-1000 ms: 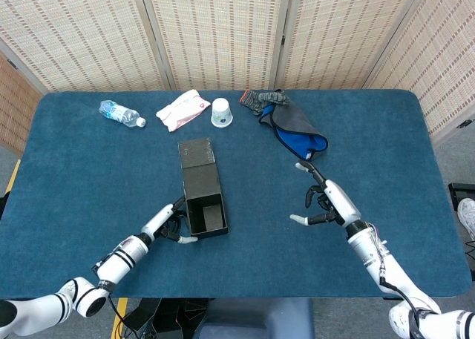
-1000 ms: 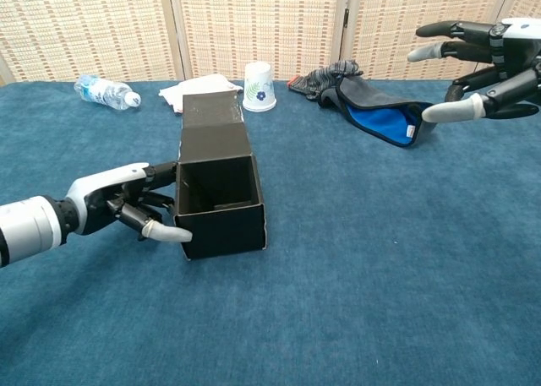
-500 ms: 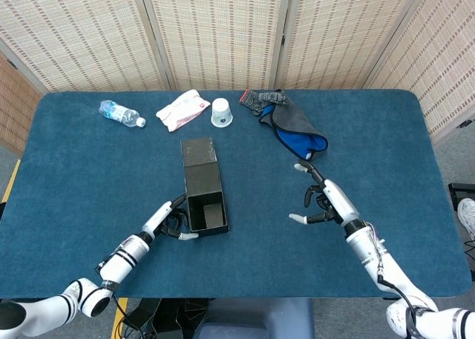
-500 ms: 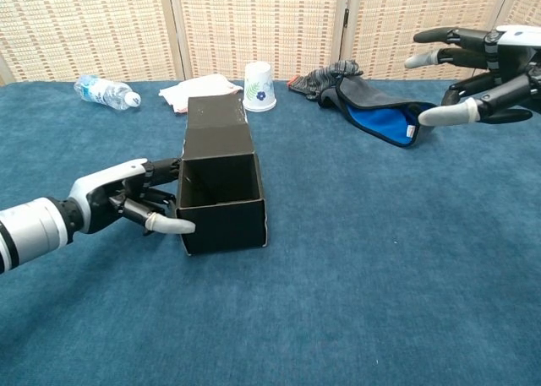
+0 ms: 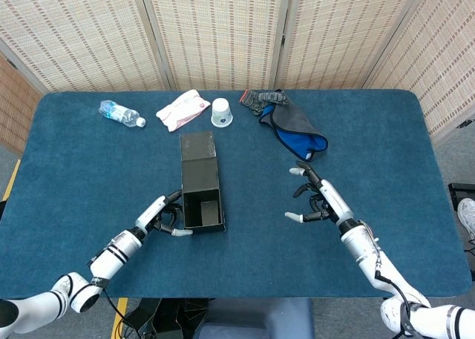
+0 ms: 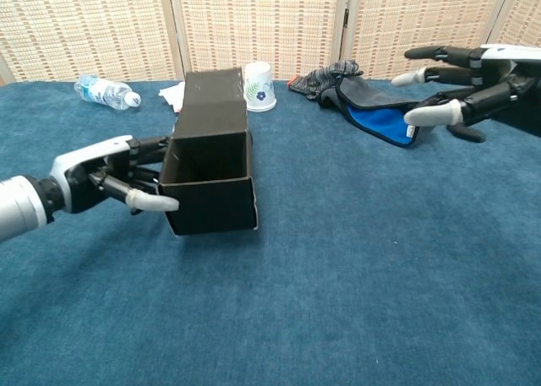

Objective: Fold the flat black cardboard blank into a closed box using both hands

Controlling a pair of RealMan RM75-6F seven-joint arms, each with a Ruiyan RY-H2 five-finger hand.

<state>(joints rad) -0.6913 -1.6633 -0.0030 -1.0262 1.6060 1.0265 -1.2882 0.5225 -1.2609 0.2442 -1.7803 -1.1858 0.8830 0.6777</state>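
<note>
Box lies near the middle of the table, already formed into an open-topped black box, with its lid folded back away from you and its far end pointing to the cup. In the chest view the near end looks lifted a little from the cloth, but I cannot tell if it is really in the air.

Your left hand is at the near left corner of the box. Its fingers curl against the left wall and the thumb points under the open edge, so it seems to pinch or press that wall; a firm grip I cannot confirm. Your right hand is well apart on the right, held above the table with the fingers spread and nothing in them.

The risk from here, as I judge it: only one hand is on the box, at one corner. If you push more, the box may turn or slide to the right, or the thin wall may bend inward and lose its square form. Bring the right hand to the right wall before you fold the lid flap at the far side.

Farther away are the cup, a white packet, a bottle at the far left, and a grey and blue cloth.
</note>
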